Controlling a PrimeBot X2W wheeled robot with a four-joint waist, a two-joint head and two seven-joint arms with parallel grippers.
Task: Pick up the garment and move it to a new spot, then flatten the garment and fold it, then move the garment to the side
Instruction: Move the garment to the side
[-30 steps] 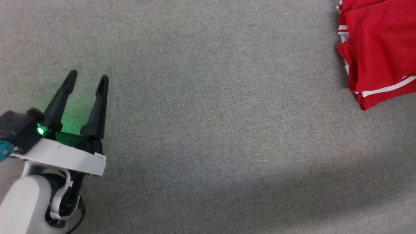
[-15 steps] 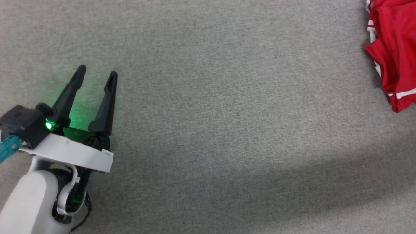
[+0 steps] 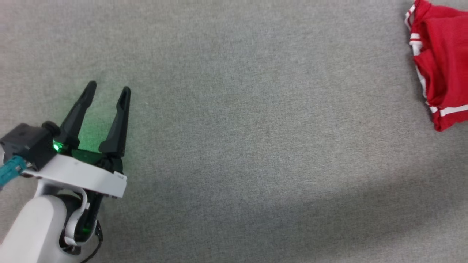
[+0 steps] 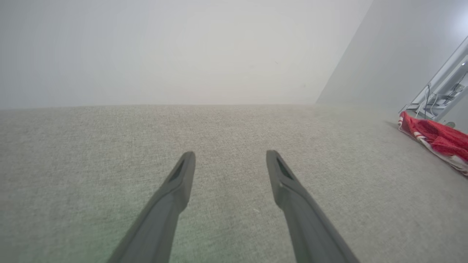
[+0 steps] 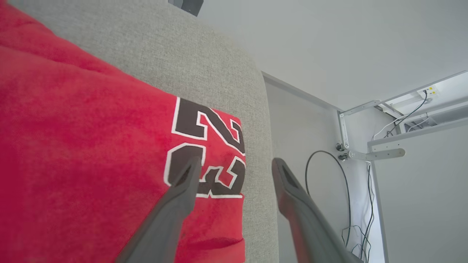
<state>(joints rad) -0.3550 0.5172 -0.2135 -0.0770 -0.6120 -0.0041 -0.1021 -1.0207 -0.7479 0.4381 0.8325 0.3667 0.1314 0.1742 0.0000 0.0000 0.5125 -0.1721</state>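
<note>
- Currently: left gripper (image 3: 109,87), two long dark fingers, sits low-left in head view over the bare grey fabric worktop (image 3: 256,128) — jaws spread wide, nothing between them.
- Left wrist view agrees: fingers (image 4: 179,182) well apart, pointing along the worktop.
- Green glow at the left gripper's base.
- Red jersey shirt with red-white striped trim (image 3: 440,65) lies bunched at the far right edge of head view, cut off by the frame and well apart from the left gripper.
- Right gripper (image 5: 236,160): fingers apart, gripping nothing — poised over the shirt, one finger across the black white-outlined "23" (image 5: 188,122), the other beyond the worktop's edge.
- Fingertip contact with the cloth: cannot tell.
</note>
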